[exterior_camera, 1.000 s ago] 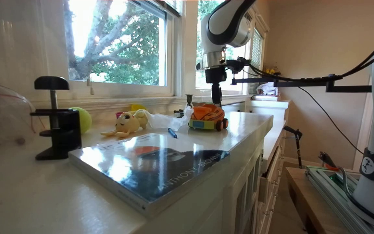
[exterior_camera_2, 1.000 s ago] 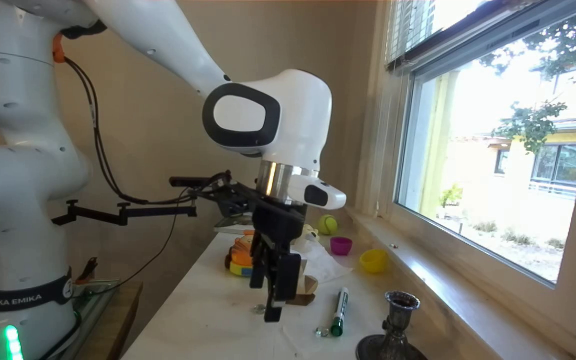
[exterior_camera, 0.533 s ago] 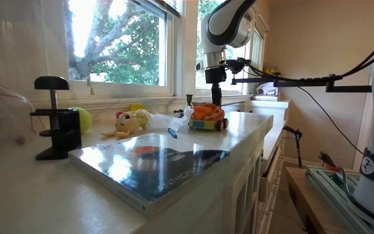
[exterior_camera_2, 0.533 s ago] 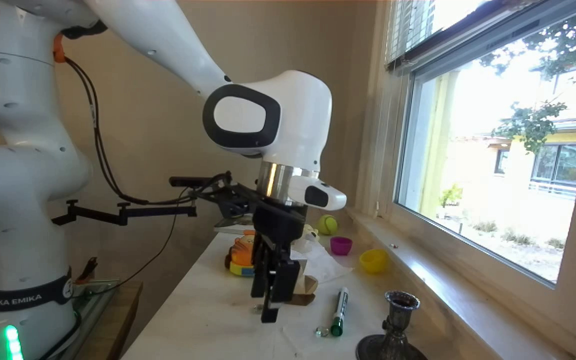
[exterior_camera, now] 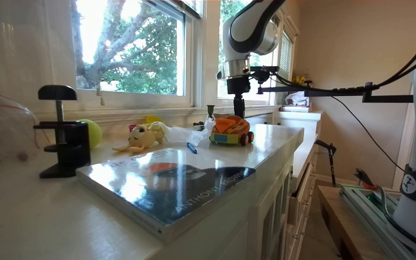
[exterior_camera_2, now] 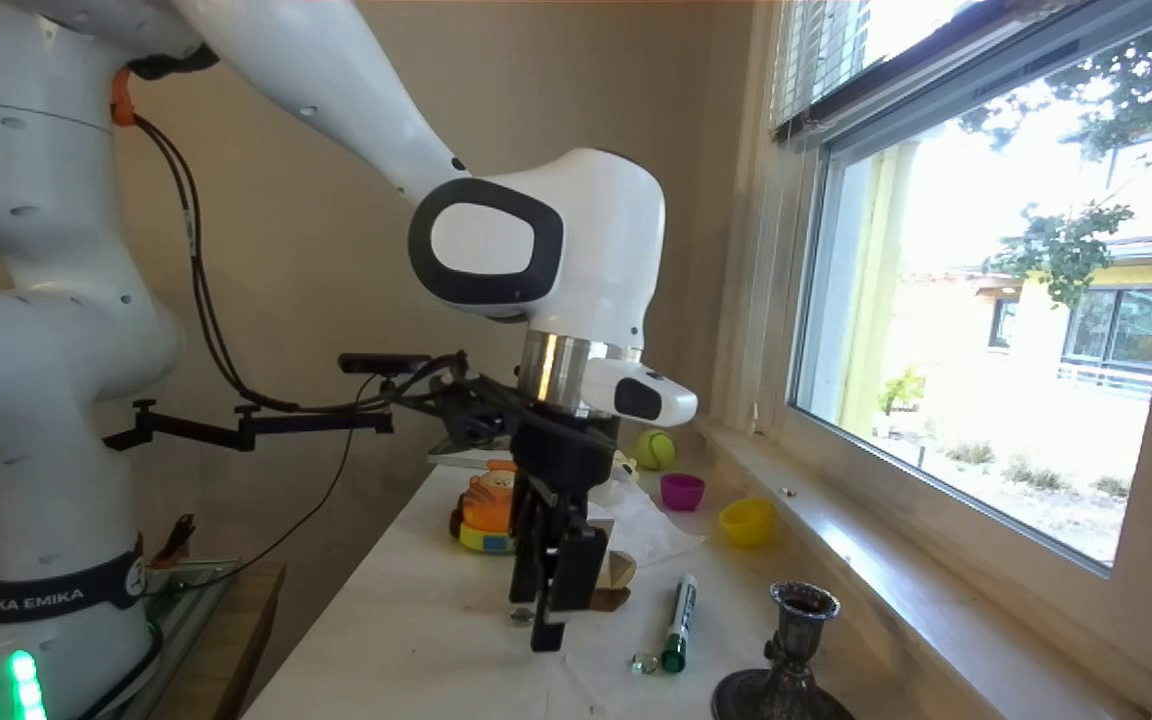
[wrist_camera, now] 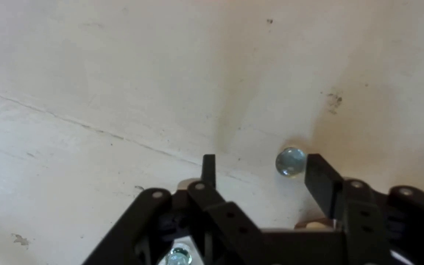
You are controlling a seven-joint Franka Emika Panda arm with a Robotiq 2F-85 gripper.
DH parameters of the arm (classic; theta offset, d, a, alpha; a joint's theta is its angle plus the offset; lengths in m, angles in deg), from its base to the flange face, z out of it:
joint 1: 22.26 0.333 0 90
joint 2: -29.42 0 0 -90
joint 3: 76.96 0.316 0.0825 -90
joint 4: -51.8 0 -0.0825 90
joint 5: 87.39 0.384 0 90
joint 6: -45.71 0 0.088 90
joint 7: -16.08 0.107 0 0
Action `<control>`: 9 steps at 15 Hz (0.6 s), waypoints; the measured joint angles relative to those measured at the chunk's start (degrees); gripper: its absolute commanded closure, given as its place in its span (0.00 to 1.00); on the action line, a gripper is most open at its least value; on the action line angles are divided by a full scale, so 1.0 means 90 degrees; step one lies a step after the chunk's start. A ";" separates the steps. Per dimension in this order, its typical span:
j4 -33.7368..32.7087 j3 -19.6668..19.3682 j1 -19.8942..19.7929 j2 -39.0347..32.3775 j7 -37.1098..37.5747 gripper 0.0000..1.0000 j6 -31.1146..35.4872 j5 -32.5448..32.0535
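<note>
In the wrist view my gripper stands open, its fingers well apart and partly drawn in. A clear bluish glass marble appears between the fingertips, close beside the right finger; whether they touch I cannot tell. Wide space separates it from the left finger. Another glass marble shows lower left, partly covered by the gripper's linkage. In an exterior view the gripper points down over the white counter, with a marble just by its fingers and another marble to the right.
A green marker, a dark metal candlestick and a brown cardboard piece are near the gripper. Farther off are an orange toy car, a yellow cup, a pink cup and a book. The window wall borders the counter.
My gripper's fingers have come somewhat closer together. The arm has sunk slightly and shifted a little, to the right in the view with the candlestick close by. Objects on the counter look unmoved.
</note>
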 measured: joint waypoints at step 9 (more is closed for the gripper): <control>0.0000 0.0066 0.0015 -0.0108 -0.0006 0.00 0.0153 0.0058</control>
